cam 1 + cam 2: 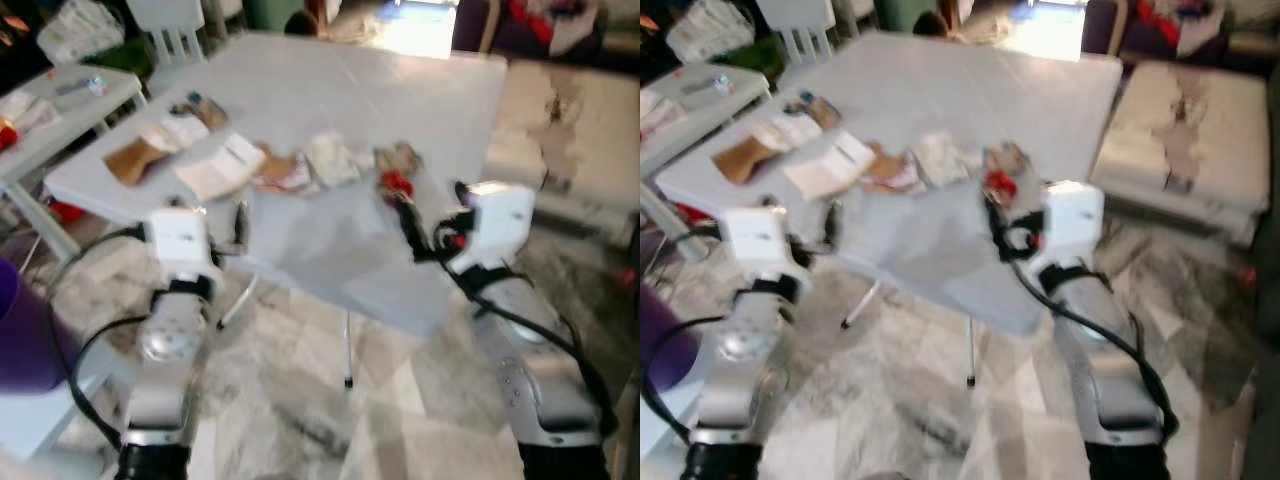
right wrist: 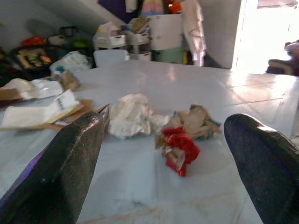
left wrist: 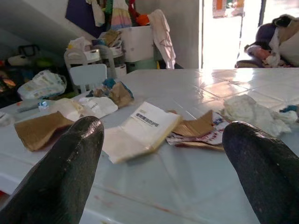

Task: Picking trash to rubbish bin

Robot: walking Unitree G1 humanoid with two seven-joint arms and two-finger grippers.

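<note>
A white table [image 1: 330,90] stands before the robot with a row of trash strung across its near half. From the head camera the red crumpled wrapper [image 1: 396,183] lies at about one o'clock, just ahead of the right gripper [image 1: 409,222], whose two black fingers are spread wide with nothing between them — in the right wrist view the wrapper [image 2: 179,148] sits between the two fingertips but further out on the table, not touched. Just behind it lies a brownish crumpled scrap [image 2: 197,120], and beside that, toward twelve o'clock, a white crumpled tissue [image 1: 335,157]. Next along are torn brown and printed paper pieces [image 1: 283,170], an open white booklet [image 1: 222,165] at eleven o'clock and a flat brown cardboard piece [image 1: 132,158] at ten o'clock. The left gripper [image 1: 240,225] hangs at the near table edge below the booklet, fingers also wide apart and empty — they frame the booklet [image 3: 140,130] in its wrist view. A white chair [image 1: 172,28] stands beyond the far left corner.
</note>
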